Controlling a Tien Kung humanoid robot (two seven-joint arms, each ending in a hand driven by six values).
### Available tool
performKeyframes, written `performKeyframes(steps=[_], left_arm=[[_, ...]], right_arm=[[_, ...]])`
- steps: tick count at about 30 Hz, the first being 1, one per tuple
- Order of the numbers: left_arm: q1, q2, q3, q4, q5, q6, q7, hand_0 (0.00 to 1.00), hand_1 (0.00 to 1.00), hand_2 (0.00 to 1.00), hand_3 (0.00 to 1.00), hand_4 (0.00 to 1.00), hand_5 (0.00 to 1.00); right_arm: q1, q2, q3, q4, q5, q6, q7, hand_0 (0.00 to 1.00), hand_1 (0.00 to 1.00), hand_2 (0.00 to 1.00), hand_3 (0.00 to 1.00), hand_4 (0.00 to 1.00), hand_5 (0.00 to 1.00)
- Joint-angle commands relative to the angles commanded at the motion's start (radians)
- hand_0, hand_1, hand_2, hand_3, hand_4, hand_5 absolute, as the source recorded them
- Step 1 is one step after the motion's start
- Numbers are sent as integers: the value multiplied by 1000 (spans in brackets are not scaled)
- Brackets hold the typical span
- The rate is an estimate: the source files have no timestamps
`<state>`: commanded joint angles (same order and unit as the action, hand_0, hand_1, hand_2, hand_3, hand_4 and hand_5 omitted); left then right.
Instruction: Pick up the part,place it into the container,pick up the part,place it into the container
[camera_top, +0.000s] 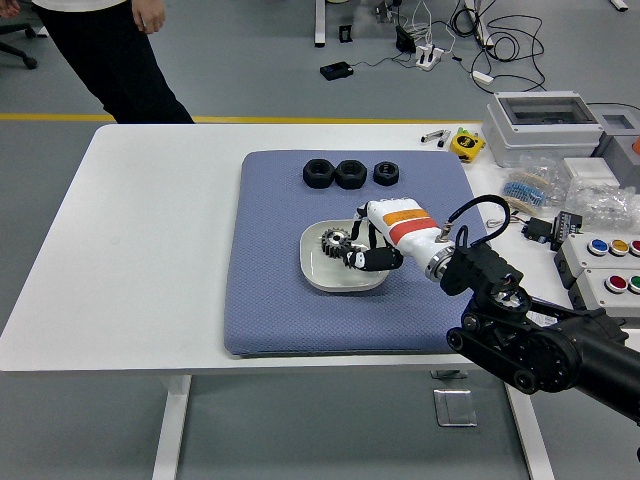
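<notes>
A metal gear (332, 241) lies in the white square dish (322, 275) at the middle of the blue mat (270, 300). Three black nut-like parts (350, 173) stand in a row at the mat's far edge. My right hand (362, 250), white with an orange band, hangs over the dish's right half just beside the gear. Its black fingers (372, 260) are loosely curled, and I see a small black gear between them. The left arm does not show.
A person (110, 50) stands at the far left corner, one hand (152, 14) hanging free. At the table's right are a grey box (540, 122), a yellow tape measure (466, 144), bags of small parts (600, 205) and a button panel (610, 270).
</notes>
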<state>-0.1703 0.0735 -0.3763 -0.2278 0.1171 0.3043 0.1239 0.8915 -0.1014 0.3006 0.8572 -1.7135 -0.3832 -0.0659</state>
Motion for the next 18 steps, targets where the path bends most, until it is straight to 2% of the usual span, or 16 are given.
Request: performKeyframes(steps=[3, 4, 12, 18], left_arm=[[0, 0, 2, 0, -4, 0, -1, 534, 557, 657, 594, 586, 558], [0, 0, 1, 1, -4, 1, -1, 533, 556, 657, 593, 586, 558], [0, 1, -2, 1, 2, 0, 1, 533, 551, 658, 593, 586, 558], [1, 1, -2, 1, 2, 0, 2, 532, 551, 658, 593, 586, 559]], right_arm=[[2, 2, 1, -1, -10, -3, 10, 422, 569, 658, 828, 998, 509], [2, 2, 2, 0, -11, -11, 14, 525, 631, 710, 863, 998, 530], [6, -4, 18, 1, 9, -71, 27, 522, 631, 712, 869, 998, 542], [2, -13, 34, 3, 28, -91, 29, 520, 628, 707, 860, 998, 542]])
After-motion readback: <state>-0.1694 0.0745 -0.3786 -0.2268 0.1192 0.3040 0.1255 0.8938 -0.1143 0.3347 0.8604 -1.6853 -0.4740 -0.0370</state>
